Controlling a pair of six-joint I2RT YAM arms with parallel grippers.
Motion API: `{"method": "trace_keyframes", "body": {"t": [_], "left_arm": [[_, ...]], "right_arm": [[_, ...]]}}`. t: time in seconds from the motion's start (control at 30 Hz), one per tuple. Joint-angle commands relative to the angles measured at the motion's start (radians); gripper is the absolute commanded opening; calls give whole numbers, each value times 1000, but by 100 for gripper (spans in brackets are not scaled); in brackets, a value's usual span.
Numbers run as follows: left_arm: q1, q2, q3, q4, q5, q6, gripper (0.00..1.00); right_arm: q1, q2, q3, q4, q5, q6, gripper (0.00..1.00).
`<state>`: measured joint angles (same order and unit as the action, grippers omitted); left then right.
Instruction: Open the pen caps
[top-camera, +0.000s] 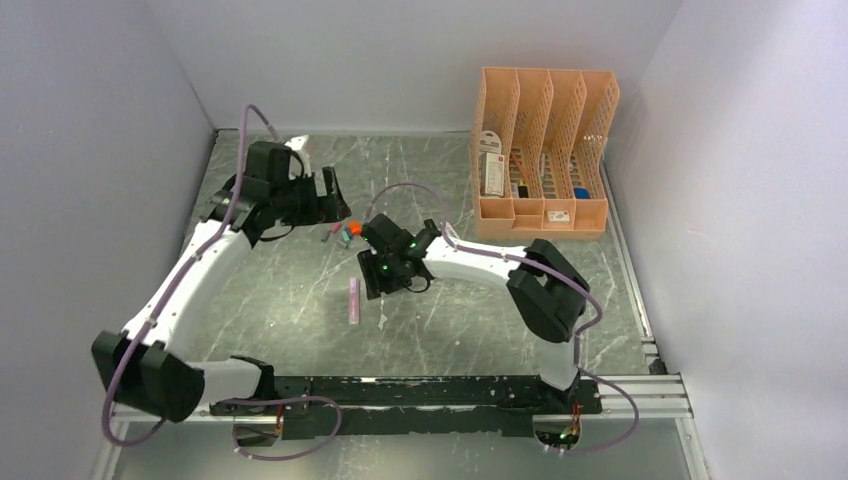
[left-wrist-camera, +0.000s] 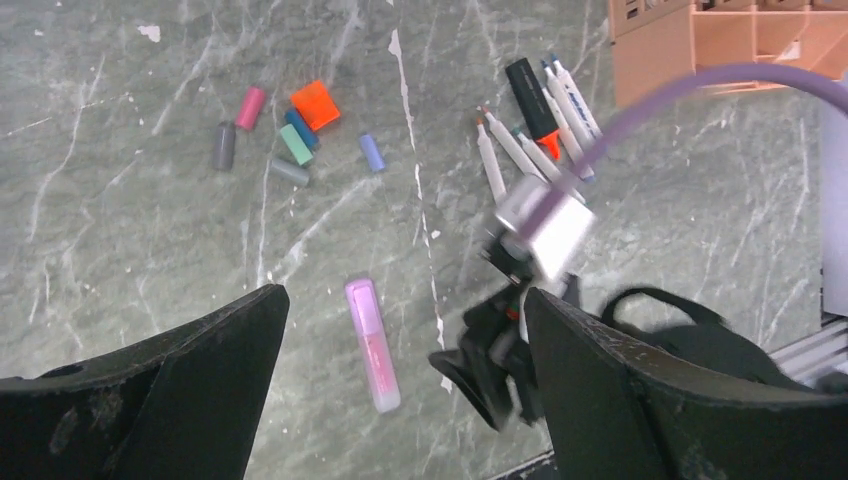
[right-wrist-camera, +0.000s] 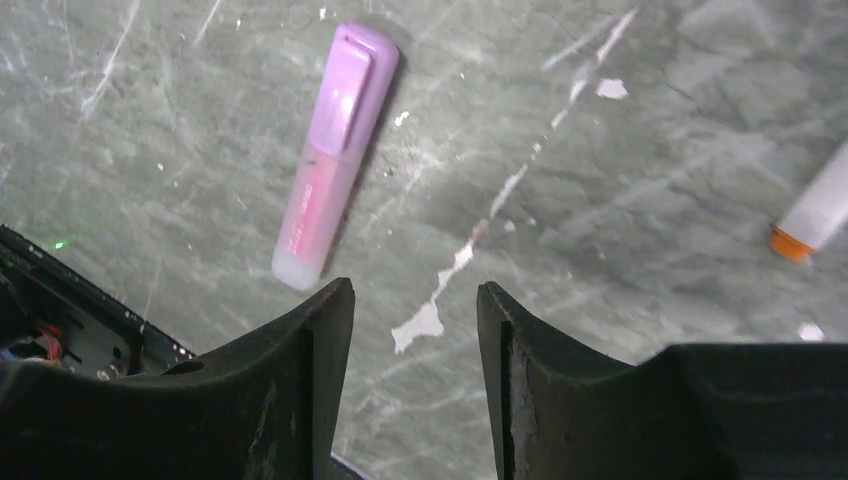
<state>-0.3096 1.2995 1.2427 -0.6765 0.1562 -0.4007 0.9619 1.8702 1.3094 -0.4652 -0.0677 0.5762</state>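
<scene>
veined grey marble tabletop (right-wrist-camera: 650, 200), glossy pink highlighter (right-wrist-camera: 330, 160)

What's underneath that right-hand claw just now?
Only bare table shows between the open fingers of the right gripper. The pink-purple highlighter lies beside it, not gripped. Anything below the black fingers themselves is covered.

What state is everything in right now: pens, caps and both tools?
Highlighter: cap on, lying flat, alone.
Other pens: uncapped, lying side by side.
Loose caps: off, clustered on the table.
Left tool: open, empty.
Right tool: open, empty, above the table beside the highlighter.
</scene>
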Motion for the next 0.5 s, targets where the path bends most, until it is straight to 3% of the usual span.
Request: {"method": "trace_keyframes", "body": {"t": [0.0, 0.3, 0.47], "left_arm": [[10, -80, -22, -96, -7, -20, 99], [15, -132, -18, -126, 7, -13, 99], [21, -146, -27, -128, 15, -7, 99]], "right_arm": [[25, 79, 81, 9, 3, 38, 49], [83, 238, 235, -55, 35, 43, 55], [121, 326, 328, -170, 138, 31, 55]]}}
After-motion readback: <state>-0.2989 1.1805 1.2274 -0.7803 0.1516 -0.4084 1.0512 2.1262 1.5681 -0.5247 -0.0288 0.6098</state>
